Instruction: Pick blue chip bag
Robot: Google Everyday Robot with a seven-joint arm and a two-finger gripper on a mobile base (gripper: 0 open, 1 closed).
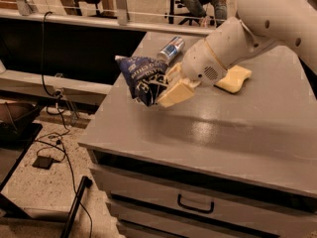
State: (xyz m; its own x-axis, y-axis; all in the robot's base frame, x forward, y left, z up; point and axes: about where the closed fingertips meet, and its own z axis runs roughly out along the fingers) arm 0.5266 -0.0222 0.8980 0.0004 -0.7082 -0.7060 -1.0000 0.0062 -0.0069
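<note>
The blue chip bag (142, 76) is a crumpled navy foil bag with white lettering, near the left edge of the grey counter (223, 133). My gripper (164, 88) reaches in from the right on a white arm. Its cream fingers (176, 93) are shut on the bag's right side. The bag hangs tilted in the grip, raised a little off the counter top.
A silver-and-blue drink can (171, 48) lies on its side just behind the bag. A pale yellow sponge (234, 78) lies to the right, partly behind my arm. Drawers with a handle (195, 205) sit below the counter. Cables (54, 143) run over the floor at the left.
</note>
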